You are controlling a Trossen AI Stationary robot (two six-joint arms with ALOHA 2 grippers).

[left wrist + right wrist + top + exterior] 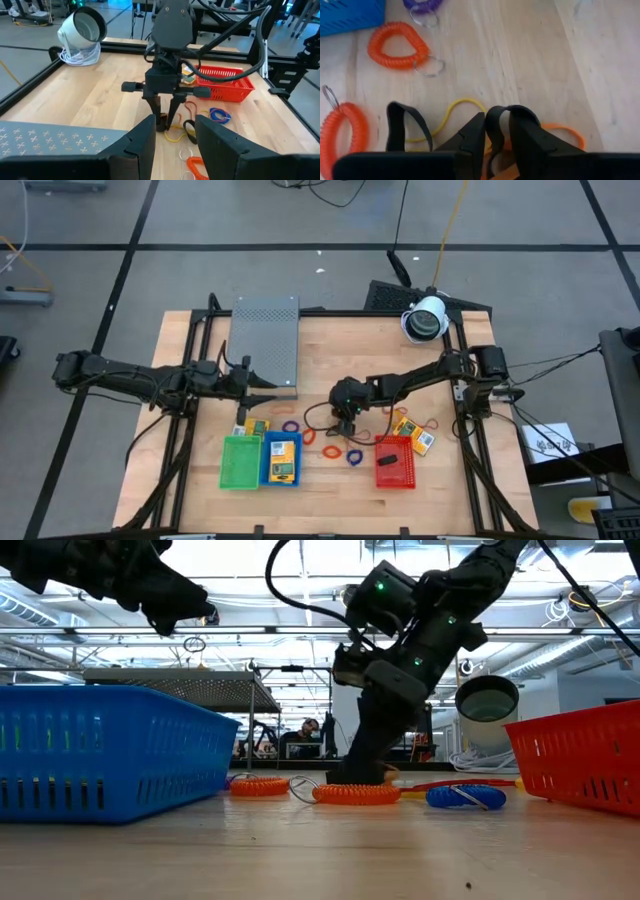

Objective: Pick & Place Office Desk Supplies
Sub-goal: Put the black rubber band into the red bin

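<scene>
Office supplies are sitting scattered across the middle of the wooden table (180, 480), mostly between the blue basket (282, 459) and the red basket (395, 463). The right gripper (346, 426) is reaching down at about 4 o'clock from the grey perforated box (266, 346), with its tips touching the table. In the right wrist view its fingers (470, 137) are looking pinched nearly together on a black band loop (512, 117), with a yellow band (457, 107) and an orange band (565, 131) lying under and beside it. Can't fully tell if the black loop is properly clamped or just draped over a finger.

2 orange coil keychains (395, 46) are lying nearby, plus a purple one (422, 4) by the blue basket. A blue band (220, 115) is resting near the red basket.

The left gripper (262, 385) is hovering above the table at the box's 6 o'clock edge, fingers spread apart and holding nothing. A green basket (241, 462) is touching the blue one at its 9 o'clock side.
</scene>
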